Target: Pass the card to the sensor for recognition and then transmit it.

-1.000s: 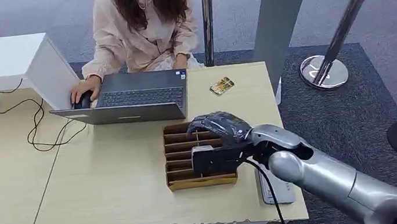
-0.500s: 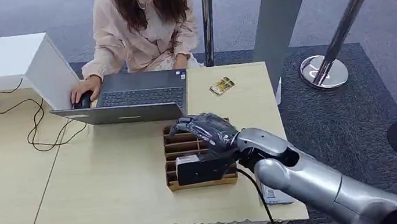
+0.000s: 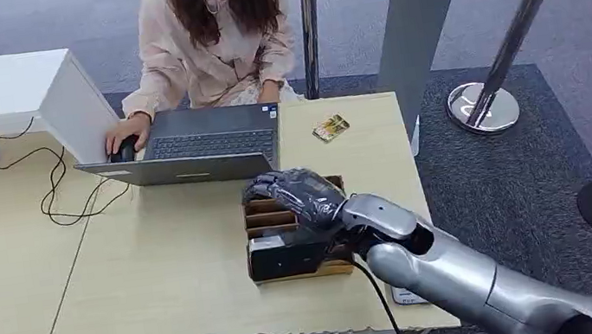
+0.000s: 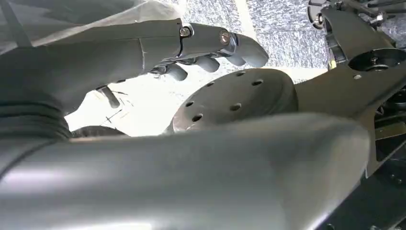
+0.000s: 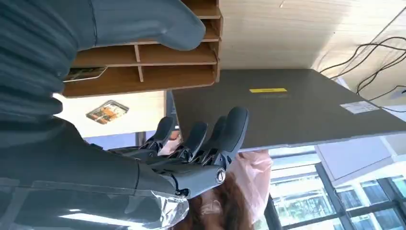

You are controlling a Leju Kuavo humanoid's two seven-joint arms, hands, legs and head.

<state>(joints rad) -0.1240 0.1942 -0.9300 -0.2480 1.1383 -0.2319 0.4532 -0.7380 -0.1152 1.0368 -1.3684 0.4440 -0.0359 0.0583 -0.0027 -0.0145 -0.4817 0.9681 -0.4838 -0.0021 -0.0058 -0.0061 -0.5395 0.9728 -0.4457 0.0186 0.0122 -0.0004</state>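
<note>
the card (image 3: 331,128) lay flat on the far right part of the table (image 3: 158,265), just beyond the laptop's right corner and well apart from the robot's right hand; in the right wrist view it showed as a small orange-patterned rectangle (image 5: 107,111) on the pale wood past the box.

going from big to small: the light wooden table held everything. a person (image 3: 213,39) in a pale top sat at its far side, one hand on a mouse (image 3: 124,149) beside the grey laptop (image 3: 194,151), whose lid back faced the robot. a black cable (image 3: 58,178) trailed across the table's left part. a brown cardboard box (image 3: 270,223) with slotted dividers sat in front of the laptop, near the table's right edge. another card (image 5: 84,73) rested in one of its slots.

the right hand (image 3: 292,195) hovered over the box, close to the laptop's edge, its fingers (image 5: 230,129) spread slightly apart and curved, holding nothing. the left hand (image 4: 206,48) was seen against the floor beside dark robot parts, its fingers stretched out loosely and empty.
</note>
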